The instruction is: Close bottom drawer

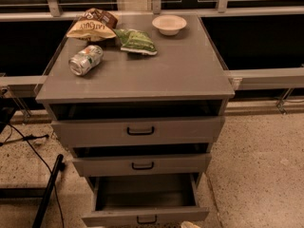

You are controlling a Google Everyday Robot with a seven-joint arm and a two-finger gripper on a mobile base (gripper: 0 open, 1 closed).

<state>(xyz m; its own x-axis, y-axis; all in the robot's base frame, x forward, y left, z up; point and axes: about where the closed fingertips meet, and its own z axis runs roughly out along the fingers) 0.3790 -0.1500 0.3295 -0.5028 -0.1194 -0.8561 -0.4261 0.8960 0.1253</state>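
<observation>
The bottom drawer [145, 215] is the lowest of three grey drawers and stands pulled far out, its inside [145, 192] bare and its black bar handle [146, 220] at the frame's lower edge. Only a pale tip of my gripper [190, 224] shows at the very bottom, just right of the handle and in front of the drawer's face. I cannot tell whether it touches the front. The middle drawer [142, 164] and the top drawer [137, 131] each stand slightly out.
On the cabinet top [180, 75] lie a chip bag [92, 25], a green packet [136, 41], a drink can [85, 60] on its side and a white bowl [169, 24]. Black cables and a black bar [47, 194] lie on the floor to the left. Speckled floor lies to the right.
</observation>
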